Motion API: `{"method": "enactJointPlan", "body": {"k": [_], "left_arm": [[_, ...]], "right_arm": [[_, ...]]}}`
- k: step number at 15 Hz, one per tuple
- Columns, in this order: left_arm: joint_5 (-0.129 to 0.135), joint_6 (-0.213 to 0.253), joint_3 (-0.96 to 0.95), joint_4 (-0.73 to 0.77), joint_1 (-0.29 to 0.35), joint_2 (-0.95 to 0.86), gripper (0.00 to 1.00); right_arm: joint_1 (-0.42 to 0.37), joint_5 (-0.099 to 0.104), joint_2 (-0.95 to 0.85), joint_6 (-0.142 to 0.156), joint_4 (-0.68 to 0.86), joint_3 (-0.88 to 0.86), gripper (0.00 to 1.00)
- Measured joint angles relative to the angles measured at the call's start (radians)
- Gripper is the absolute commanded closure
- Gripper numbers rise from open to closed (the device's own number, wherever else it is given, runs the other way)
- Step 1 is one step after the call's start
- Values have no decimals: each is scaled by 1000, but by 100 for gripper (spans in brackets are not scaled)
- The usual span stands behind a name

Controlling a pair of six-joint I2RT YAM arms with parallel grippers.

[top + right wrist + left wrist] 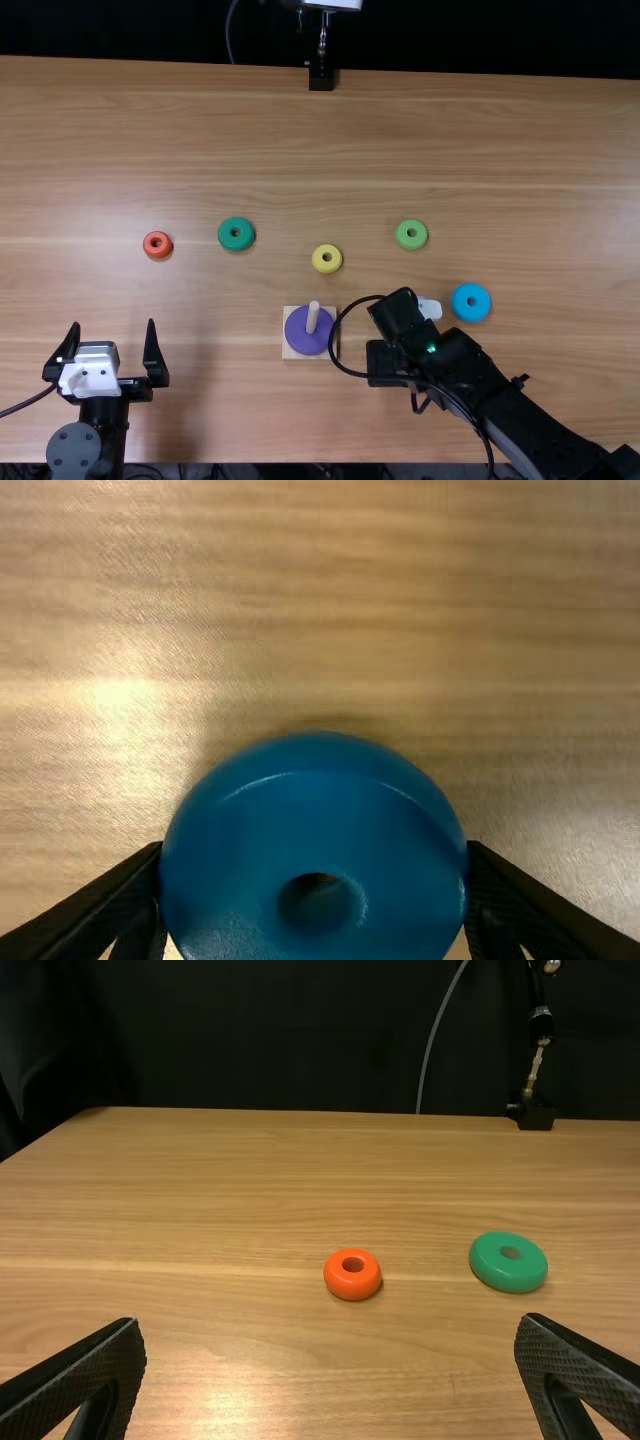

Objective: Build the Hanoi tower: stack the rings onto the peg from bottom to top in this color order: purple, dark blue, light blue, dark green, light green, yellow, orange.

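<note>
The base (288, 346) sits on the worktop (550, 150), near the middle. The peg (313, 318) stands straight up from it, so its long way runs up and down. The purple ring (298, 335) lies flat on the base, around the peg.

The right end effector (398, 335) is just to the right of the base. In the right wrist view, the right end effector (313, 865) pinches the dark blue ring (240, 860), with one finger on each side. The ring's round face and its hole look at that camera. It is round, so no way across it is longer. I cannot tell if it touches the worktop.

The left end effector (112, 325) is on the near left. Its fingers are spread wide, with nothing between them, and point to the far side.

The other rings lie flat, holes up, and apart. Farther away than the base, going left to right, are the orange ring (148, 244), the dark green ring (225, 234), the yellow ring (317, 259) and the light green ring (402, 235). The light blue ring (458, 302) is on the right, nearer than the light green ring. A black stand (321, 80) is at the far edge.
</note>
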Motion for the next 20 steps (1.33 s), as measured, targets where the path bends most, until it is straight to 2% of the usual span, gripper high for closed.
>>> {"method": "enactJointPlan", "body": {"k": [4, 5, 9, 11, 12, 15, 17, 19, 20], "left_arm": [[0, 0, 0, 0, 0, 0, 0], [0, 0, 0, 0, 0, 0, 0], [0, 0, 0, 0, 0, 0, 0], [0, 1, 0, 0, 0, 0, 0], [0, 0, 0, 1, 0, 0, 0], [0, 0, 0, 0, 0, 0, 0], [0, 0, 0, 1, 0, 0, 0], [0, 0, 0, 0, 0, 0, 0], [0, 0, 0, 0, 0, 0, 0]], "right_arm": [[0, 0, 0, -8, -16, 31, 100], [0, 0, 0, -24, -23, 74, 100], [5, -3, -2, -117, -196, 232, 100], [5, -32, -2, -154, -278, 307, 100], [5, -57, -2, -174, -331, 356, 100], [5, -92, -2, -241, -420, 500, 100], [9, -96, -2, -291, -460, 574, 100], [59, -96, -2, -354, -547, 658, 100], [82, -100, -2, -376, -577, 699, 100]]}}
